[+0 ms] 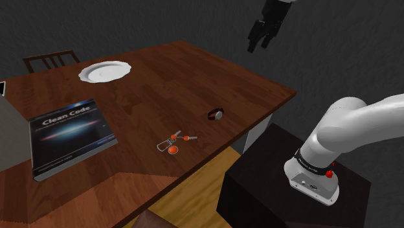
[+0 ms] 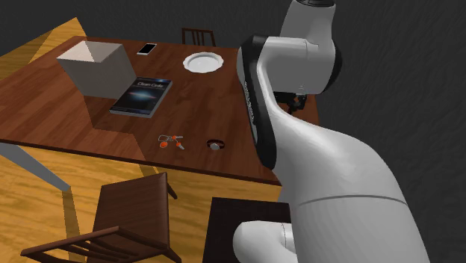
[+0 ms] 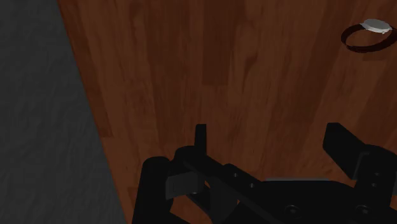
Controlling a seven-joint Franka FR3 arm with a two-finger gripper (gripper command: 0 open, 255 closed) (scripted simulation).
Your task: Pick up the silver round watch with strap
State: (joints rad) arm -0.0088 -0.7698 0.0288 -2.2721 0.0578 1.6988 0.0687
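Note:
The watch has a silver round face and a dark strap. It lies on the brown wooden table near the edge that faces the stand. It is also in the second exterior view and in the wrist view. My black gripper hangs high above the table's far corner, well away from the watch. In the wrist view its fingers stand apart with nothing between them, the gripper open over bare wood, and the watch lies far off to one side.
A bunch of keys with orange tags lies near the watch. A dark book, a white plate, a grey box and a phone sit farther along the table. Wooden chairs stand at its sides.

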